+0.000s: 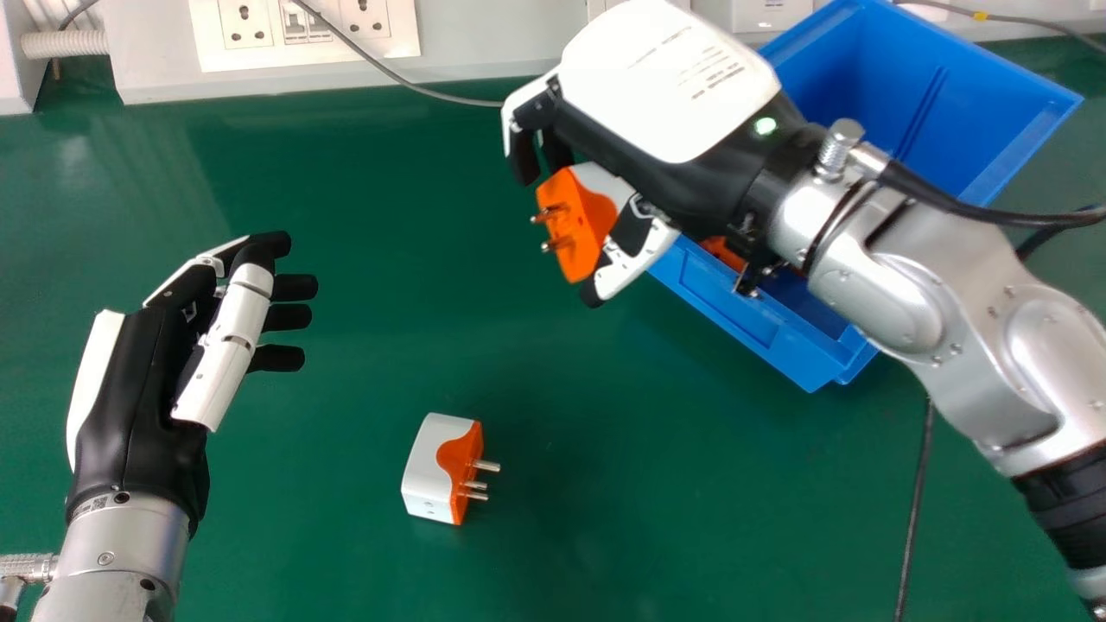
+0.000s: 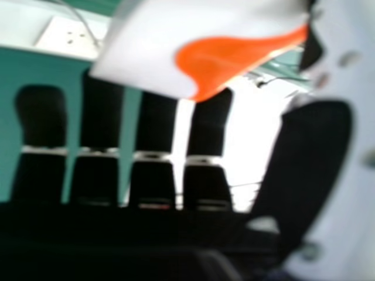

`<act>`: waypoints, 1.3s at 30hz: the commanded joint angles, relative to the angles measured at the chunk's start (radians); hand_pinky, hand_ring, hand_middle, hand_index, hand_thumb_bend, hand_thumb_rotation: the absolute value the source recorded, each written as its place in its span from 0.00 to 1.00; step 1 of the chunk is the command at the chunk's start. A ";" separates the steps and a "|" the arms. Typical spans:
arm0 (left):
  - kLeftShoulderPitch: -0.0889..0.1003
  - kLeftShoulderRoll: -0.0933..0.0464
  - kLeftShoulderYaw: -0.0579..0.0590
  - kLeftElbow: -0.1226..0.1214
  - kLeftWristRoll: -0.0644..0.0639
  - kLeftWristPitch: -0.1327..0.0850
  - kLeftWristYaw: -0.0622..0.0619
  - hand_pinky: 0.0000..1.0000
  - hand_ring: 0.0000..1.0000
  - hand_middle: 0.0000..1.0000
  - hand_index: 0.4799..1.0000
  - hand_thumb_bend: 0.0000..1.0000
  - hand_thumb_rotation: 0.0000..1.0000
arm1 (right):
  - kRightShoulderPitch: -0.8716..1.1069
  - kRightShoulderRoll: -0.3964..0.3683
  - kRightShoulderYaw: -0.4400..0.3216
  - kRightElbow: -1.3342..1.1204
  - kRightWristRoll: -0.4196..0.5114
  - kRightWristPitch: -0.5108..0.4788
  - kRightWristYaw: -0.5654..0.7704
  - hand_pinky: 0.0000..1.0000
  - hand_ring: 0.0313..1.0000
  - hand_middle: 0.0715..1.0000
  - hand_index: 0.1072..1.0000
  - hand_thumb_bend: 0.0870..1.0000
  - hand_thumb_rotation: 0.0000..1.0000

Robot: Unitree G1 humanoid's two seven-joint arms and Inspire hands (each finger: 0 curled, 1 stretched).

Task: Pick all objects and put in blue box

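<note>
My right hand (image 1: 665, 112) is curled round an orange and white plug adapter (image 1: 577, 220), held above the table beside the blue box (image 1: 752, 324). In the right hand view, the adapter (image 2: 158, 47) lies against the fingers of my right hand (image 2: 155, 126). A second white and orange adapter (image 1: 441, 466) rests on the green table, its pins pointing right. My left hand (image 1: 143, 380) stays at the left with its fingers relaxed and nothing in it. Inside the box, partly hidden by the right wrist, is something orange (image 1: 722, 252).
A wall panel with sockets (image 1: 302, 34) stands behind the green table (image 1: 302, 518). One grey cable (image 1: 406, 82) runs down from it towards the right hand, and a black cable (image 1: 918, 501) lies on the table at the right.
</note>
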State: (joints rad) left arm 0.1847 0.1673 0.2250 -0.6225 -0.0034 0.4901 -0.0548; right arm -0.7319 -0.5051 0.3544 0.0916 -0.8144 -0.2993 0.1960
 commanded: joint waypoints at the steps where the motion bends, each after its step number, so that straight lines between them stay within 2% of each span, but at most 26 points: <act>1: -0.008 0.012 0.013 -0.013 -0.008 -0.020 -0.005 0.60 0.70 0.69 0.54 0.27 0.75 | 0.000 -0.022 -0.037 -0.041 0.024 -0.001 0.005 0.27 0.35 0.45 0.47 0.46 0.00; 5: -0.010 0.014 0.021 0.000 -0.013 -0.028 -0.011 0.60 0.70 0.69 0.54 0.28 0.75 | 0.021 -0.038 -0.054 -0.058 0.019 0.012 0.014 0.28 0.35 0.46 0.47 0.46 0.00; 11: -0.013 0.017 0.032 -0.002 -0.024 -0.019 -0.019 0.60 0.70 0.69 0.54 0.29 0.75 | 0.062 -0.076 -0.091 -0.070 -0.002 0.047 0.017 0.23 0.34 0.45 0.46 0.46 0.00; 15: -0.013 0.016 0.039 -0.001 -0.033 -0.018 -0.022 0.61 0.70 0.70 0.54 0.30 0.75 | 0.084 -0.098 -0.106 -0.075 -0.028 0.077 0.012 0.26 0.36 0.46 0.45 0.46 0.00; 20: -0.015 0.016 0.043 -0.006 -0.041 -0.012 -0.020 0.61 0.70 0.70 0.54 0.30 0.75 | 0.103 -0.128 -0.125 -0.069 -0.035 0.105 0.009 0.29 0.37 0.47 0.43 0.46 0.00; 30: -0.014 0.016 0.048 0.002 -0.048 -0.021 -0.022 0.61 0.70 0.70 0.55 0.30 0.75 | 0.083 -0.187 -0.151 0.061 -0.067 0.168 -0.019 0.28 0.38 0.48 0.40 0.46 0.00; 39: -0.012 0.016 0.052 -0.004 -0.049 -0.017 -0.028 0.61 0.71 0.70 0.55 0.30 0.75 | 0.029 -0.172 -0.129 0.199 -0.088 0.207 -0.065 0.28 0.39 0.48 0.38 0.46 0.00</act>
State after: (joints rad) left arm 0.1779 0.1743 0.2637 -0.6097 -0.0426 0.4893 -0.0832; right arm -0.6405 -0.6710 0.2340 0.2819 -0.9026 -0.0999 0.1648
